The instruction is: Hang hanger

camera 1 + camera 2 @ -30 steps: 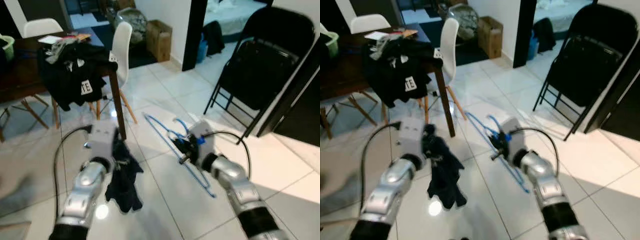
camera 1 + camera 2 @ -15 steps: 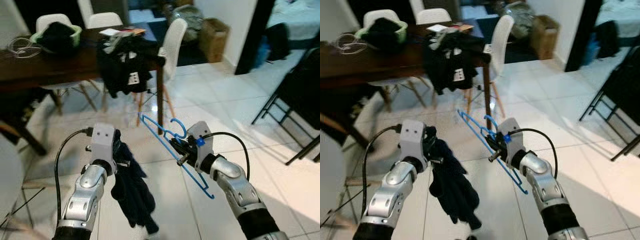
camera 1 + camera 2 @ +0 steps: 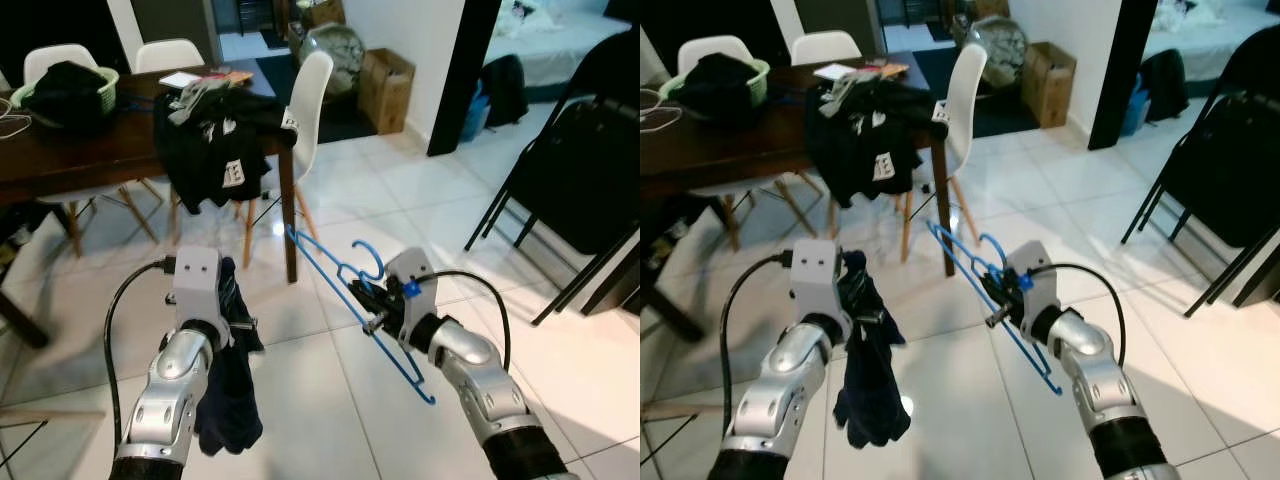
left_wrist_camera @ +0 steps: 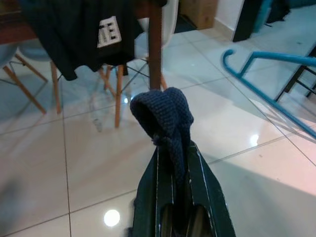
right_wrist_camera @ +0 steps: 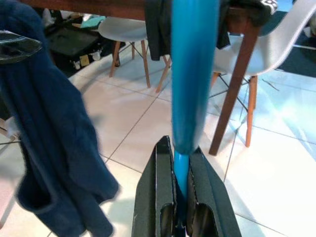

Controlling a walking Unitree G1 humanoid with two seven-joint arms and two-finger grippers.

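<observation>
A blue plastic hanger [image 3: 345,290] is held above the tiled floor, its hook [image 3: 370,258] pointing up and its long bar slanting from upper left to lower right. My right gripper [image 3: 368,305] is shut on the hanger's bar [image 5: 190,74]. My left gripper [image 3: 232,310] is shut on a dark navy knitted garment [image 3: 228,395], which hangs limp below it. In the left wrist view the garment [image 4: 165,116] bunches over the fingertips. The two grippers are side by side, about a forearm's width apart.
A dark wooden table [image 3: 90,150] stands ahead on the left with black clothes [image 3: 215,150] draped over its corner and a green basket [image 3: 62,85] on top. White chairs [image 3: 310,90] surround it. A black folding chair [image 3: 575,170] stands on the right. A cardboard box [image 3: 385,85] is behind.
The camera swung, so the table now sits further left and the folding chair shows more fully. Both grippers keep their holds; the garment hangs straighter now.
</observation>
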